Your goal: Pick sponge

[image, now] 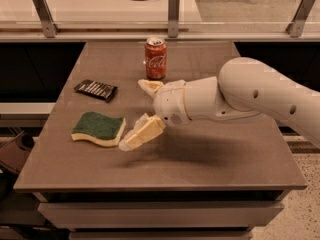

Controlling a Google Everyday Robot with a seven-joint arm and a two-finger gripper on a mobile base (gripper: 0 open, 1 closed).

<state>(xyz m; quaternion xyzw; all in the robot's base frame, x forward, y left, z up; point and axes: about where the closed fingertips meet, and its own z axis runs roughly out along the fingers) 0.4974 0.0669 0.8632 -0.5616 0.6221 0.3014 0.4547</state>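
Observation:
The sponge (99, 128) lies flat on the brown table (220, 164), left of centre, dark green top up over pale yellow foam. My gripper (134, 114) hangs just right of the sponge, low over the table. It is open wide and empty. One cream padded finger (149, 86) points toward the can. The other finger (141, 133) reaches down-left, its tip close to the sponge's right edge; I cannot tell if it touches. The white arm (250, 94) comes in from the right.
A red Coca-Cola can (155, 58) stands upright at the back centre, just behind the gripper. A flat black ribbed rectangle (96, 90) lies behind the sponge on the left. A rail with metal posts (173, 14) runs behind the table.

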